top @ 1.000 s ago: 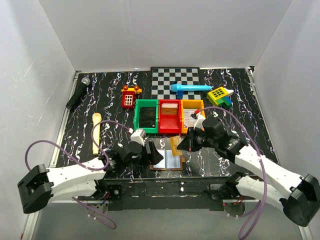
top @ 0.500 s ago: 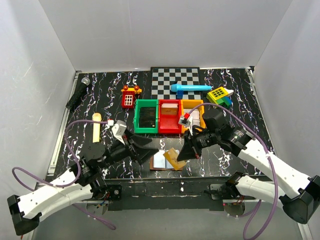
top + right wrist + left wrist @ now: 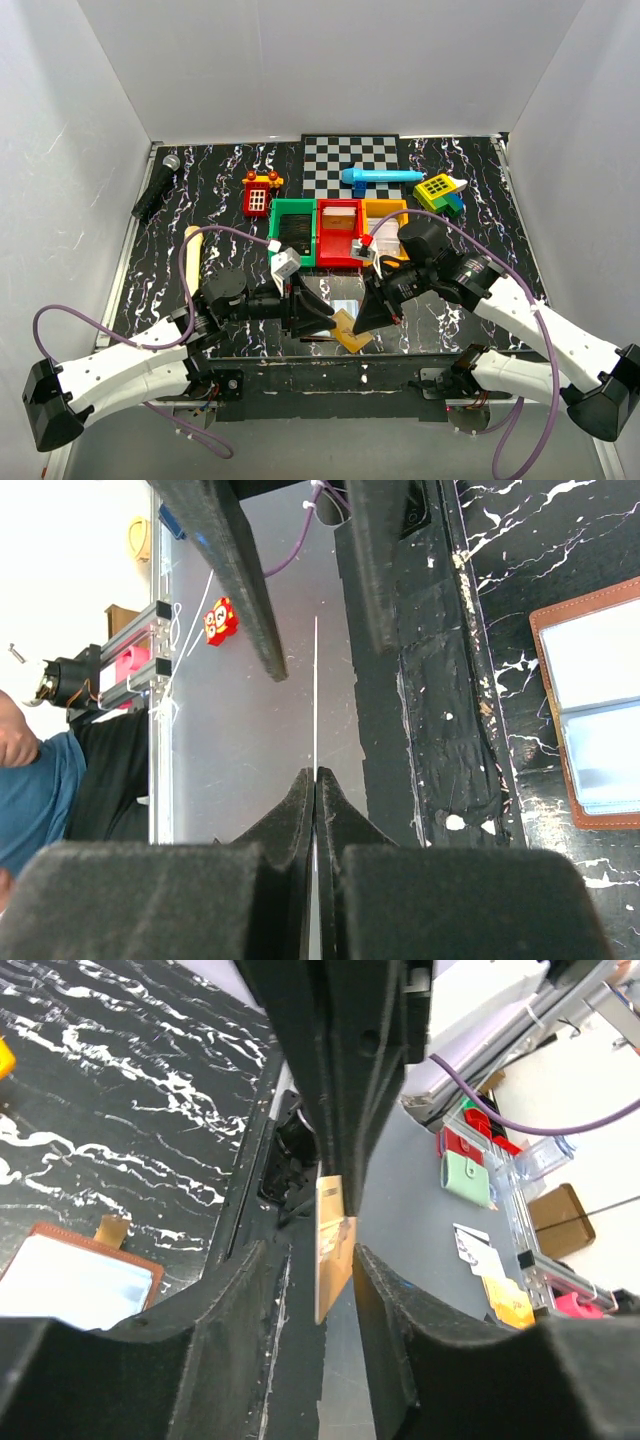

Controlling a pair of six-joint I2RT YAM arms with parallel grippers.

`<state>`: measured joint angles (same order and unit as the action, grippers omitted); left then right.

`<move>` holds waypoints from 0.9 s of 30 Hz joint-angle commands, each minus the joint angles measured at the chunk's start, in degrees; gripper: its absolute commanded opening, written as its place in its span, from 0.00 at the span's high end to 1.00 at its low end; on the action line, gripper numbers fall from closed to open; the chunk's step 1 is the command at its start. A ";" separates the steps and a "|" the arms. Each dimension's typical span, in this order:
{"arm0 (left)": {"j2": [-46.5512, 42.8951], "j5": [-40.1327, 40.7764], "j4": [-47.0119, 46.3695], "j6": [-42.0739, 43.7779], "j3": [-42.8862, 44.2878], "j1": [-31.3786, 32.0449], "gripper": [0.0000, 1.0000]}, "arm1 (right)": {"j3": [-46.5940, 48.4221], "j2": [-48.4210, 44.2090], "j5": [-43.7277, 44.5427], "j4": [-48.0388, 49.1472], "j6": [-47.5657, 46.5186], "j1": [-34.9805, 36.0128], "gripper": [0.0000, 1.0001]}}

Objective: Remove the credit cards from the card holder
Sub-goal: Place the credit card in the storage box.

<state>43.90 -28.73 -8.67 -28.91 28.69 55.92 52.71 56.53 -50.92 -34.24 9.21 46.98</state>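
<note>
The brown card holder [image 3: 338, 296] lies open near the table's front edge, pale panels up, partly hidden by both grippers; it also shows as the card holder [image 3: 82, 1276] and the card holder [image 3: 598, 712]. My right gripper [image 3: 364, 318] is shut on a tan credit card [image 3: 347, 326], held above the front edge. That card [image 3: 316, 680] appears edge-on as a thin line between the pads of the right gripper [image 3: 316, 774]. My left gripper [image 3: 328, 318] straddles the same card [image 3: 331, 1245]. In the left wrist view the left gripper [image 3: 306, 1260] is open, with a gap on one side of the card.
Green bin [image 3: 293, 232], red bin [image 3: 340, 232] and orange bin [image 3: 386, 214] stand in a row behind the holder. Further back are a checkerboard [image 3: 350, 160], blue toy [image 3: 380, 177], red toy phone [image 3: 260, 195] and coloured block [image 3: 440, 192]. A microphone [image 3: 157, 188] and wooden stick [image 3: 191, 265] lie left.
My left arm has swung in from the left, and its jaws have narrowed around the card. My right gripper has carried the card slightly nearer the front edge.
</note>
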 commanded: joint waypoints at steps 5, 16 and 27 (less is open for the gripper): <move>0.57 -7.13 -5.74 -1.15 0.06 -0.37 1.00 | 2.22 -0.28 2.05 1.28 -0.51 0.39 0.92; -6.71 0.25 -9.79 -5.19 -6.45 -0.46 1.00 | -3.31 -4.24 2.05 14.11 8.10 0.22 0.67; -7.60 2.36 -11.81 -7.31 -8.03 -0.46 1.00 | -5.51 -4.50 0.99 19.03 11.26 0.04 0.67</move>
<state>36.32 -27.68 -18.72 -35.62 21.08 55.61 47.64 52.88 -48.82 -19.42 19.14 47.00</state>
